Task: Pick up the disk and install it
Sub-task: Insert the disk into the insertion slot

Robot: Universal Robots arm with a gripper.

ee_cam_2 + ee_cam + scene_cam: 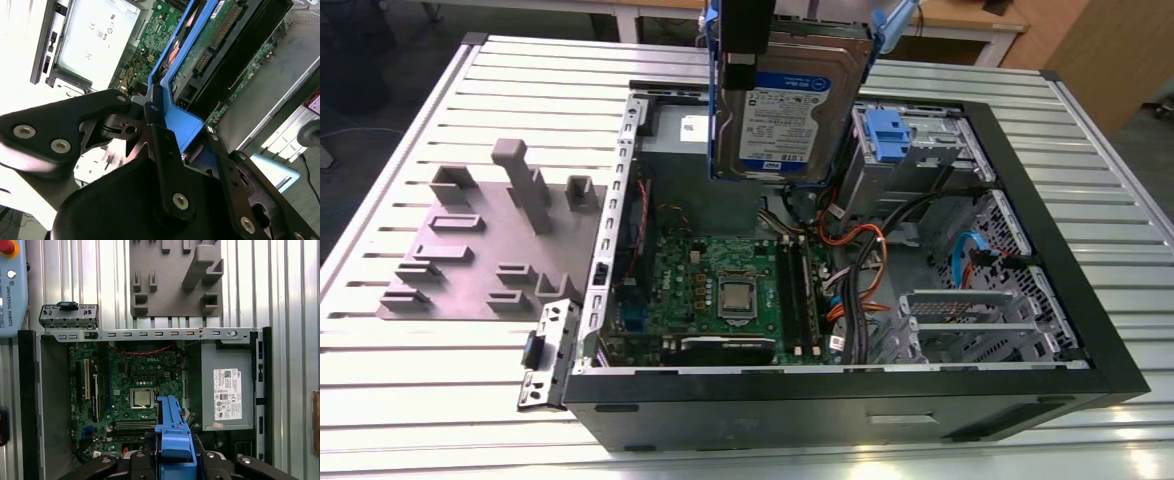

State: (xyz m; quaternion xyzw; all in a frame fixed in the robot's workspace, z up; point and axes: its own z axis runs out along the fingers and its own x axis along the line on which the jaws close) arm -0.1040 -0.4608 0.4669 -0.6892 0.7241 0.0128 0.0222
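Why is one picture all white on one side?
In the second wrist view strong light washes the table out to white, while the tool gripping the disk looks dark; in the exterior view the light falls evenly.

Your work surface is a ribbed metal table (427, 400), its pale grey slats (1121, 230) running across the exterior view from side to side. In the first wrist view the same slats catch bright, even light. Past the table's far edge, at the top centre of the exterior view, you can see a desk (961, 18) with a light wooden top and white legs (626, 22). At the upper right stands a wooden panel (1101, 55). At the upper left the floor (380, 130) is dark grey, with a black shape (354, 50) too dim to identify.
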